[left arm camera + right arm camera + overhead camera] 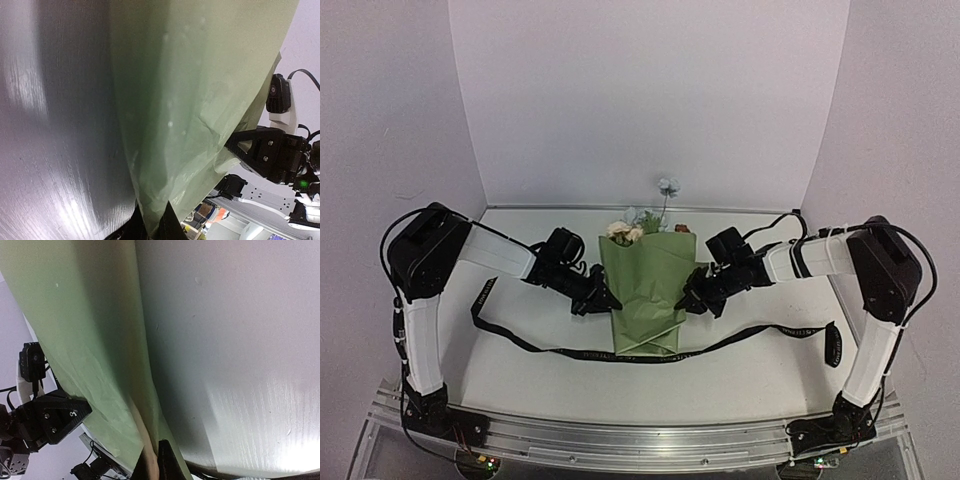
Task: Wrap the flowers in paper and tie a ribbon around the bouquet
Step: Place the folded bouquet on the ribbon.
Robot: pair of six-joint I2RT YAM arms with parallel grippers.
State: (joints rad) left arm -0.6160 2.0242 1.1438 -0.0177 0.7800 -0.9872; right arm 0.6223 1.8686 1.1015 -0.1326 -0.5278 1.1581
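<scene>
The bouquet (645, 290) lies in the middle of the table, an olive-green paper (200, 100) cone with its narrow end toward me. Cream and pale flowers (625, 232) show at its wide far end. My left gripper (605, 300) is shut on the paper's left edge, its fingertips (167, 225) pinching the sheet. On the other side, my right gripper (692, 300) is shut on the right edge of the paper (85, 340), where a tan inner face shows. The black ribbon (530, 343) lies flat across the table and passes the cone's narrow end.
One pale blue bloom (667, 186) stands apart near the back wall. The ribbon's ends reach far left (480, 295) and far right (832, 345). White walls enclose the table (520, 390) on three sides. Each wrist view shows the opposite arm (272, 155) beyond the paper.
</scene>
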